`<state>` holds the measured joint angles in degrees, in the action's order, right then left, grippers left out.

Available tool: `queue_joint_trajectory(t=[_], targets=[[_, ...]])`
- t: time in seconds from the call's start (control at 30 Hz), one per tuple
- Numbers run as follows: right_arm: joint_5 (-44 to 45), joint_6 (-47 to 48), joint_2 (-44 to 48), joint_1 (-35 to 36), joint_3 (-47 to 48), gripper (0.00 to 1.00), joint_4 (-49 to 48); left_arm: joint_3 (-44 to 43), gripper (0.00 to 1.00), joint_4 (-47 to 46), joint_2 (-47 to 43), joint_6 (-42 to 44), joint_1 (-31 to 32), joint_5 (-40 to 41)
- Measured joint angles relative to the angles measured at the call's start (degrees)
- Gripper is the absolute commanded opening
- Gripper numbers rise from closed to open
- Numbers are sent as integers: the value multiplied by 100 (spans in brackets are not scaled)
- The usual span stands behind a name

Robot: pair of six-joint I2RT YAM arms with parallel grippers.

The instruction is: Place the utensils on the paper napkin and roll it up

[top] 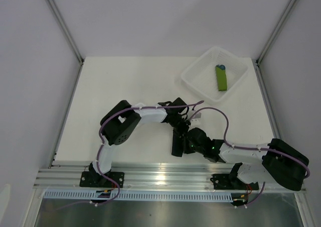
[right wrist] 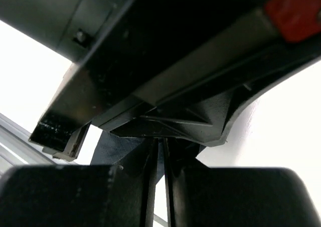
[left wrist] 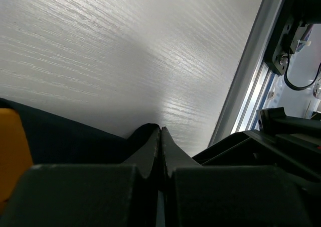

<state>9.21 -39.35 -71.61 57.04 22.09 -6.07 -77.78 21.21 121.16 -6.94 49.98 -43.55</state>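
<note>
paper napkin (top: 177,145) looks thin, floppy, easy to tear: I would hold its edge | left tool (left wrist: 160,136) pressed together by that edge | right tool (right wrist: 159,154): I cannot tell

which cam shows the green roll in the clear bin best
Top external: the green roll lies in plain sight inside the clear bin, its blue tip at the far end. Neither wrist view shows it at all.

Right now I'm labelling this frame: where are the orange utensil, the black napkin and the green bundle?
orange utensil (left wrist: 9,146): left wrist view, its orange face at the left edge.
black napkin (left wrist: 65,139): left wrist view, dark sheet beside the utensil.
green bundle (top: 221,79): top external view, middle of its green body.
</note>
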Motion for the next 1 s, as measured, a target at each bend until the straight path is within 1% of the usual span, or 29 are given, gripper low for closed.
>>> queue_joint_trajectory(t=[0.2, 0.27, 0.33, 0.53, 0.7, 1.0], targets=[[122, 44, -4, 96, 13, 14, -7, 0, 1, 15, -59, -20, -2, 2], [170, 46, 35, 129, 46, 19, 85, -2, 1, 15, -72, -24, 0, -9], [212, 57, 114, 175, 90, 28, 216, -4, 1, 4, -87, -26, 15, -28], [293, 133, 452, 243, 247, 36, 612, -63, 1, -48, -90, -22, 72, -37], [348, 190, 435, 243, 313, 37, 715, -146, 1, -59, -90, -28, 72, -42], [363, 205, 57, 236, 313, 38, 592, -321, 1, 33, 44, -57, 76, -59]])
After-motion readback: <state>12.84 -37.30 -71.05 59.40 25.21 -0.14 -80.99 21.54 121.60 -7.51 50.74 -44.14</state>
